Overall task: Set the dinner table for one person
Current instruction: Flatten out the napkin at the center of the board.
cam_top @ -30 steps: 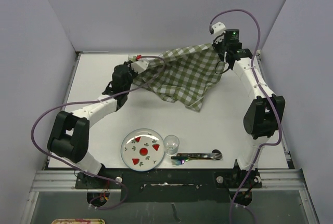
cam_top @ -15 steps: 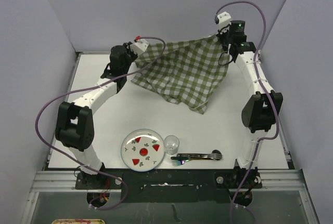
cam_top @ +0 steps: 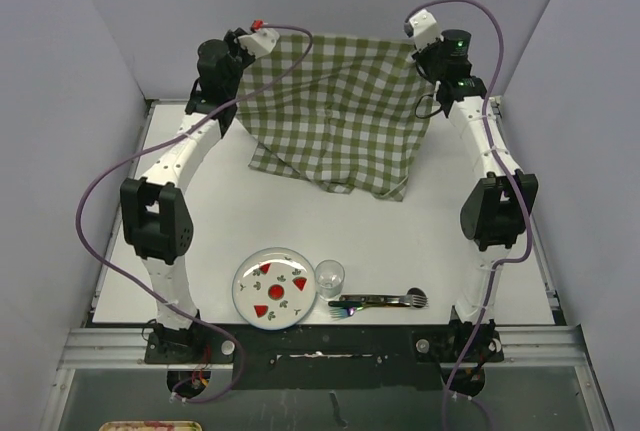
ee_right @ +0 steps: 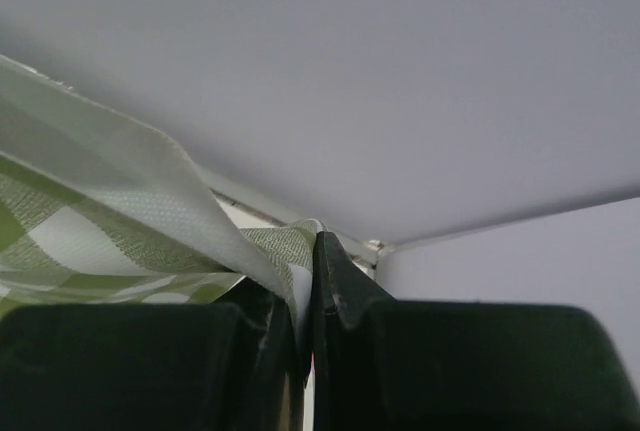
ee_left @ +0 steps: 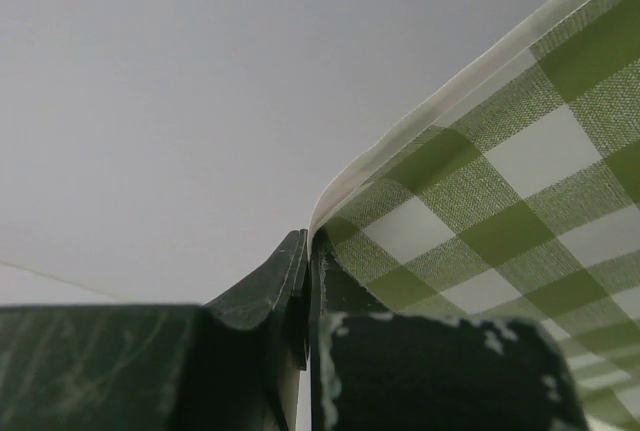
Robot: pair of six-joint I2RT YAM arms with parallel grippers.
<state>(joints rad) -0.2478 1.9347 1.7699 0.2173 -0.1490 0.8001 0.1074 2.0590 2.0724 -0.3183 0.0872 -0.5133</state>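
A green-and-white checked cloth [cam_top: 335,111] hangs spread between my two grippers, high over the far half of the dinner table [cam_top: 420,231]; its lower edge trails on the tabletop. My left gripper [cam_top: 243,51] is shut on the cloth's upper left corner [ee_left: 420,201]. My right gripper [cam_top: 418,54] is shut on the upper right corner [ee_right: 270,251]. In each wrist view the jaws [ee_left: 306,251] [ee_right: 310,251] are pressed together with the cloth's hem between them. Near the front edge lie a white plate [cam_top: 273,289] with red and green figures, a small clear glass [cam_top: 330,277] and dark cutlery [cam_top: 380,301].
Grey walls [cam_top: 320,11] stand close behind and on both sides. Metal rails [cam_top: 320,336] run along the near edge outside the arm bases. Purple cables [cam_top: 100,201] loop beside each arm.
Both grippers have risen and moved back and apart with the cloth's corners. The cloth has gone from a bunched drape to a nearly flat hanging sheet.
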